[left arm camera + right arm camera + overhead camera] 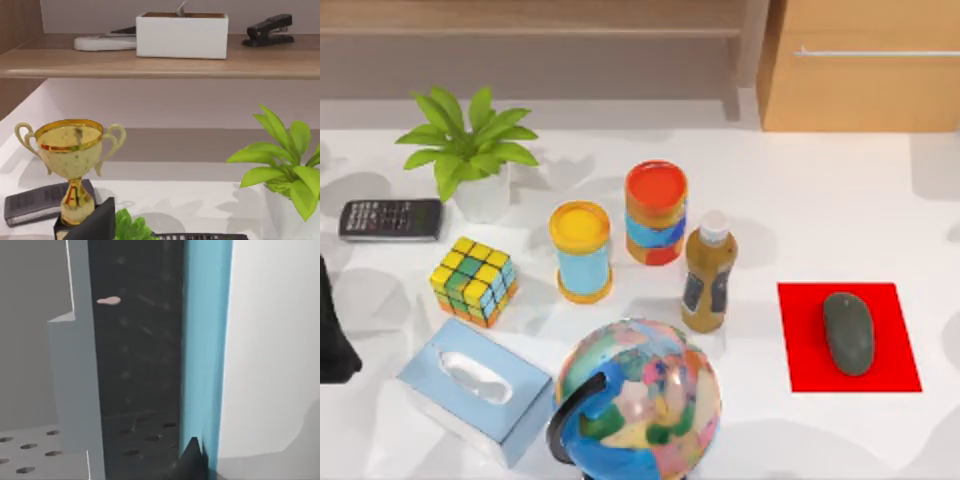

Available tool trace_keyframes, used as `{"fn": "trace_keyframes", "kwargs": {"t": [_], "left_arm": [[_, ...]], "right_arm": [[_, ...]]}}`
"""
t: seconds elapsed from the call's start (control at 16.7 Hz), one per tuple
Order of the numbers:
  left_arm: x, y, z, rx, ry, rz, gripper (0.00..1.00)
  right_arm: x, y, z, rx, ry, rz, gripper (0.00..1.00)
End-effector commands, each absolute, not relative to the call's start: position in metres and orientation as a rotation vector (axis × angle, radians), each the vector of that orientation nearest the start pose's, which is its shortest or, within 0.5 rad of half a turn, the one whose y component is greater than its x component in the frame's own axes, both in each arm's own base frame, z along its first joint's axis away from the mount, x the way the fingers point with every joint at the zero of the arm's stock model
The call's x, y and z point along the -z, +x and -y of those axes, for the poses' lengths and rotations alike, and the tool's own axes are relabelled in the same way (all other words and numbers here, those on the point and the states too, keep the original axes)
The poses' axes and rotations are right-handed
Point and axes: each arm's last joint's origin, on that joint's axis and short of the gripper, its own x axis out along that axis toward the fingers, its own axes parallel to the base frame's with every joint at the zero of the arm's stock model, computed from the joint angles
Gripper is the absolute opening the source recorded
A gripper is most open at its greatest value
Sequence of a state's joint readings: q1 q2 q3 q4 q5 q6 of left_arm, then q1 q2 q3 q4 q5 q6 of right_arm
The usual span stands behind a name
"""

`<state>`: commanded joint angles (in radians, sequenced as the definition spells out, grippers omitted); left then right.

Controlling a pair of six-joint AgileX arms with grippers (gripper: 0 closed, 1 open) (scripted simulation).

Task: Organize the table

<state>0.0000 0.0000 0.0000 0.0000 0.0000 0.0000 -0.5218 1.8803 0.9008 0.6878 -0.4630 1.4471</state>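
Top view: white tabletop [920, 210] spans the frame, carrying a potted plant [468, 145], remote control, Rubik's cube [473, 281], tissue box [475, 389], globe [640, 400], yellow-lidded can [581, 251], orange-lidded can [656, 212], brown bottle [709, 272], and a grey mouse [848, 333] lying on a red mat [800, 350]. Left arm [334, 335] sits at the left edge.

Left wrist view: gold trophy [72, 162], plant leaves, a shelf [160, 62] holding a white box [182, 35] and stapler [267, 29]. Left fingers: cannot tell.

Right wrist view: a blue-edged dark panel [205, 340]. Right fingers: cannot tell.
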Motion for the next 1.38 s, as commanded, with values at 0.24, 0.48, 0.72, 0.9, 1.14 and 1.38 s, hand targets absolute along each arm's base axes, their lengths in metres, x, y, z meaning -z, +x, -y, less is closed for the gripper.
{"fn": "trace_keyframes", "kwargs": {"t": [0.24, 0.48, 0.72, 0.9, 1.14, 1.38], "left_arm": [[-0.16, 0.106, 0.001, 0.0, 0.0, 0.0, 1.0], [-0.16, 0.106, 0.001, 0.0, 0.0, 0.0, 1.0], [-0.16, 0.106, 0.001, 0.0, 0.0, 0.0, 1.0], [-0.16, 0.106, 0.001, 0.0, 0.0, 0.0, 1.0], [-0.16, 0.106, 0.001, 0.0, 0.0, 0.0, 1.0], [-0.16, 0.106, 0.001, 0.0, 0.0, 0.0, 1.0]], "right_arm": [[-0.153, 0.34, 0.176, 0.226, 1.564, -0.19, 0.0], [-0.157, 0.355, 0.175, 0.208, 1.553, -0.18, 0.0], [-0.148, 0.37, 0.177, 0.227, 1.564, -0.19, 0.0], [-0.148, 0.37, 0.177, 0.227, 1.564, -0.19, 0.0], [-0.148, 0.37, 0.177, 0.227, 1.564, -0.19, 0.3], [-0.148, 0.37, 0.177, 0.227, 1.564, -0.19, 0.6]]}}
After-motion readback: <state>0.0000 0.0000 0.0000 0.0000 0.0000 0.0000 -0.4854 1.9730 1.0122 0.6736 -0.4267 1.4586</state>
